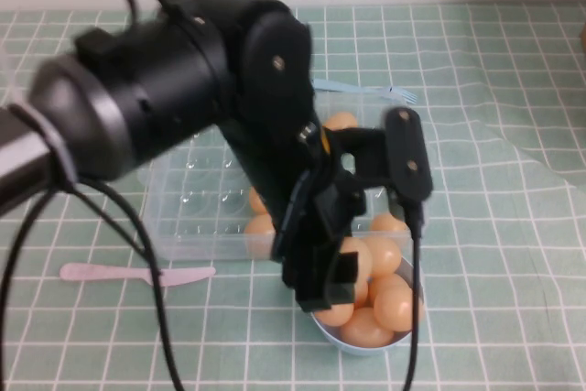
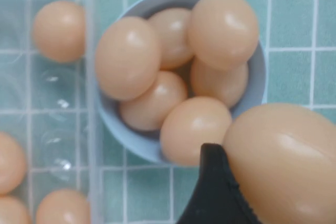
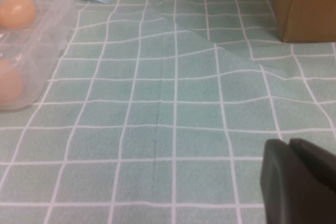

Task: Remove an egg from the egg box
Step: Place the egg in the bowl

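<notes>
My left gripper point(image 1: 322, 274) hangs over the light-blue bowl point(image 1: 331, 334) and is shut on a tan-orange egg point(image 2: 286, 166), which presses against its black finger point(image 2: 215, 187) well above the bowl. Several like eggs lie in the bowl. The clear plastic egg box point(image 1: 197, 199) lies behind and left of the bowl, its wall point(image 2: 89, 103) beside it, and a few eggs point(image 1: 341, 121) are still in its cells. My right gripper point(image 3: 300, 182) is shut and empty low over the cloth, right of the egg box point(image 3: 47, 51), and out of the high view.
A pink plastic knife point(image 1: 137, 273) lies in front of the box. A blue fork point(image 1: 371, 91) lies behind it. A brown box point(image 3: 304, 3) stands at the far right. The green checked cloth has a raised fold point(image 3: 210, 43).
</notes>
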Robot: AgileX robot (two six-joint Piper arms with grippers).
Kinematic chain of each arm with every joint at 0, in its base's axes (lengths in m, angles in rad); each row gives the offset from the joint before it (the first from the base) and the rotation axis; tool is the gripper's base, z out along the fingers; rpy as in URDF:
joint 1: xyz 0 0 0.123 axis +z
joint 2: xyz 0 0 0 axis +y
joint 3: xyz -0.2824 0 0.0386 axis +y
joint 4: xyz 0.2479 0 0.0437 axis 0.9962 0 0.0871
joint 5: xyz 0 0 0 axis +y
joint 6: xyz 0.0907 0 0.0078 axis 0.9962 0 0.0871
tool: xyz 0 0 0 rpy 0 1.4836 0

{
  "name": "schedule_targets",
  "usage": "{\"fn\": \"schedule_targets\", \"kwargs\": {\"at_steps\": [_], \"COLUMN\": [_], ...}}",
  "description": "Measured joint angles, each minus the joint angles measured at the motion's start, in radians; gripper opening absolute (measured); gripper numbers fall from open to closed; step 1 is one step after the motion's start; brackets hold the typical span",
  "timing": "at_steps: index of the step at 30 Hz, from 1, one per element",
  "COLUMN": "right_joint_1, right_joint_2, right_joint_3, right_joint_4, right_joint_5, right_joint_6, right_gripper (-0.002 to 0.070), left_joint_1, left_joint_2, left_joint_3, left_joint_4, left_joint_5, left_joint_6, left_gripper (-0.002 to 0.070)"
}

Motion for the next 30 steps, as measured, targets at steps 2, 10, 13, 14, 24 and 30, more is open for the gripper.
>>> {"fn": "schedule_targets", "kwargs": {"at_steps": [2, 10, 13, 14, 24, 30], "right_joint_1": [0.0, 0.0, 0.0, 0.0, 0.0, 0.0], "right_joint_2": [0.0, 0.0, 0.0, 0.0, 0.0, 0.0], "right_joint_3": [0.0, 0.0, 0.0, 0.0, 0.0, 0.0], "right_joint_4": [0.0, 0.0, 0.0, 0.0, 0.0, 0.0], "right_joint_5": [0.0, 0.0, 0.0, 0.0, 0.0, 0.0], "right_joint_6": [0.0, 0.0, 0.0, 0.0, 0.0, 0.0], "right_gripper": [-0.0017, -0.0017, -0.0017, -0.0017, -0.0017, -0.0017], "left_joint_1": [-0.02, -0.054, -0.054, -0.054, -0.054, -0.054], "left_joint_2": [0.02, 0.084, 0.103, 0.108, 0.122, 0.125], "left_joint_3": [0.0, 0.0, 0.0, 0.0, 0.0, 0.0], "left_joint_4": [0.0, -0.029, -0.035, -0.033, 0.0, 0.075], "left_joint_5": [-0.012, -0.066, -0.077, -0.083, -0.121, -0.127], "left_joint_6": [0.0, 0.091, 0.126, 0.131, 0.137, 0.137], "left_gripper": [0.0409, 0.0409, 0.0409, 0.0409, 0.0409, 0.0409]}}
